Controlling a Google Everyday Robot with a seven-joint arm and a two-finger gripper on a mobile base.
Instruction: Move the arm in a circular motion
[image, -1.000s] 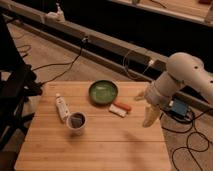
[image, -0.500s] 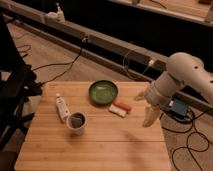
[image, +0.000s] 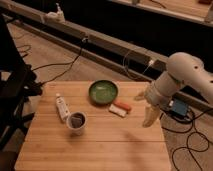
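The arm is reaching in from three o'clock, its gripper hanging over the table's edge, apart from the bowl, probably leaving circling room; wide or narrow, I cannot tell.

High camera looks down on table, gripper at right.

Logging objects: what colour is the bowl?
The bowl is green, in the camera view; the gripper hangs near the table's right edge.

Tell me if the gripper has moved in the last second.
No. The gripper stays at the right edge of the table, at the same offset lower right of the green bowl as before.
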